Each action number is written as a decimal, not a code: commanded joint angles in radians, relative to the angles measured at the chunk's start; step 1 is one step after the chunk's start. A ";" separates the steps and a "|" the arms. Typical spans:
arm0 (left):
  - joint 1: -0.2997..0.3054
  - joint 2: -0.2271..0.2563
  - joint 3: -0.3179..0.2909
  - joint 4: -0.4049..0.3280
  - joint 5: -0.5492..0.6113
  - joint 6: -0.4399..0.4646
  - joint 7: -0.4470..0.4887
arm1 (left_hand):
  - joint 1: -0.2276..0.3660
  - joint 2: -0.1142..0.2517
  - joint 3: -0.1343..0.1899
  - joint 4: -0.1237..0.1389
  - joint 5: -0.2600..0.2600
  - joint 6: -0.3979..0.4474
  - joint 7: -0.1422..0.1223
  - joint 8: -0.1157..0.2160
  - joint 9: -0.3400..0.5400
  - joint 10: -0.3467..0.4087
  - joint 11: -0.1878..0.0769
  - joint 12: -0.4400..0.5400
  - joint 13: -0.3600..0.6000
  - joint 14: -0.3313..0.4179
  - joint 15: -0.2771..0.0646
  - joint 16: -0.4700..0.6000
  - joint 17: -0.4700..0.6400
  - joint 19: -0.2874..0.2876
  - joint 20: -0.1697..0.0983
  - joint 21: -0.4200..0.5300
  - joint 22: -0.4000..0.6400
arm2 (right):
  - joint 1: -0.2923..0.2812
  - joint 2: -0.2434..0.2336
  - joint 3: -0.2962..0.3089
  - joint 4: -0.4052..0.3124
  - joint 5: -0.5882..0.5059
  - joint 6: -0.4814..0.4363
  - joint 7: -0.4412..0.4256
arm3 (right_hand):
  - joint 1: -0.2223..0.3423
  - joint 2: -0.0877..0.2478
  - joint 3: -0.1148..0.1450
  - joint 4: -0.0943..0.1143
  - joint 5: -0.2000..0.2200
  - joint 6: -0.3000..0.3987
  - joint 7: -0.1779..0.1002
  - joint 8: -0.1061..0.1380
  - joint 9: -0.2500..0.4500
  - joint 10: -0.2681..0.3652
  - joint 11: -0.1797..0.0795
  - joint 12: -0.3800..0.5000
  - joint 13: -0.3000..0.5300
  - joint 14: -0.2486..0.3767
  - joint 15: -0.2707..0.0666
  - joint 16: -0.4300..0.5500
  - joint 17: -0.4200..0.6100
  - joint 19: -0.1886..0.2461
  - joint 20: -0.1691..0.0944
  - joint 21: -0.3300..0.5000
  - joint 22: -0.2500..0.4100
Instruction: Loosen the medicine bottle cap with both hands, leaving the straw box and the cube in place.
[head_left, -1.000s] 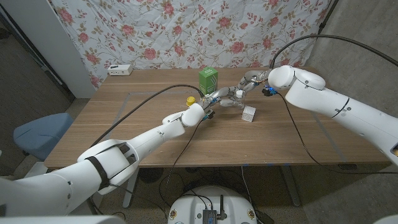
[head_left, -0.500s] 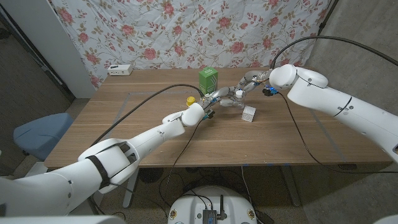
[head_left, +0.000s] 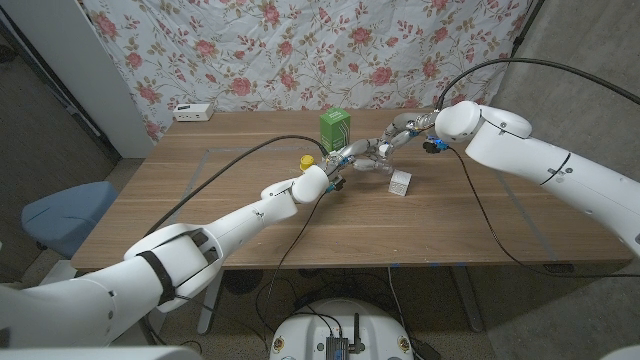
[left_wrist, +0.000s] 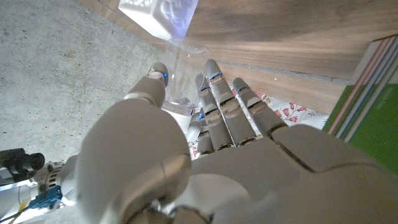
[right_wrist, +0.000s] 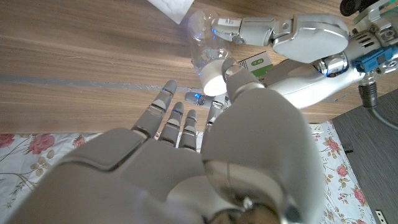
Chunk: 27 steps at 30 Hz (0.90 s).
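A clear medicine bottle (right_wrist: 200, 50) with a white cap (right_wrist: 213, 84) lies tilted between both hands near the table's middle (head_left: 367, 160). My left hand (head_left: 343, 160) grips the bottle's body, its fingers (right_wrist: 244, 27) wrapped around it; the bottle (left_wrist: 177, 59) shows past its fingertips. My right hand (head_left: 396, 136) comes from the far side; its thumb (right_wrist: 239, 78) touches the cap and its fingers (right_wrist: 180, 115) lie along the cap's other side. The green straw box (head_left: 335, 128) stands just behind the left hand. The white cube (head_left: 401, 182) sits in front of the right hand.
A small yellow object (head_left: 307, 160) sits left of my left hand. A white power strip (head_left: 193, 112) lies at the far left edge of the table (head_left: 200, 210). A black cable (head_left: 250, 160) trails along the left arm. A flowered cloth hangs behind.
My right forearm and wrist have shifted slightly to the right. Both hands stay at the bottle; the box and cube have not moved.
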 joint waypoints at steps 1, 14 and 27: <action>0.006 0.004 -0.002 -0.013 0.003 0.010 0.000 | 0.008 0.010 0.007 0.001 0.007 0.000 -0.002 0.000 0.003 0.084 -0.072 0.008 0.005 0.008 -0.071 0.005 0.003 -0.003 -0.032 0.002 0.002 | -0.011 -0.017 0.015 -0.005 0.031 0.018 -0.001 | -0.016 -0.008 -0.011 0.002 -0.002 -0.015 0.006 -0.008 0.006 -0.010 0.005 -0.002 0.004 -0.006 0.008 -0.004 0.004 -0.010 0.005 -0.004 0.002; 0.015 0.014 -0.005 -0.036 0.006 0.025 -0.001 | 0.007 0.011 0.007 0.003 0.007 -0.001 -0.002 -0.001 0.003 0.081 -0.071 0.006 0.005 0.009 -0.069 0.005 0.003 -0.003 -0.033 0.001 0.002 | -0.028 -0.018 0.031 -0.005 0.050 0.037 -0.023 | -0.067 -0.028 -0.032 0.015 -0.010 -0.038 0.023 -0.016 0.012 -0.020 0.014 0.000 0.005 -0.011 0.019 -0.005 0.005 -0.012 0.015 -0.002 0.003; 0.026 0.019 -0.010 -0.052 0.011 0.027 0.015 | 0.010 0.003 0.003 0.000 0.007 -0.076 -0.003 -0.022 0.003 0.074 -0.076 0.003 0.006 0.008 -0.070 0.005 0.003 -0.002 -0.035 0.002 0.002 | -0.064 -0.027 0.060 -0.023 0.072 0.050 -0.069 | -0.109 -0.039 -0.050 0.027 -0.020 -0.042 0.031 -0.017 0.015 -0.022 0.016 0.003 0.005 -0.010 0.025 -0.003 0.006 -0.006 0.024 0.002 0.003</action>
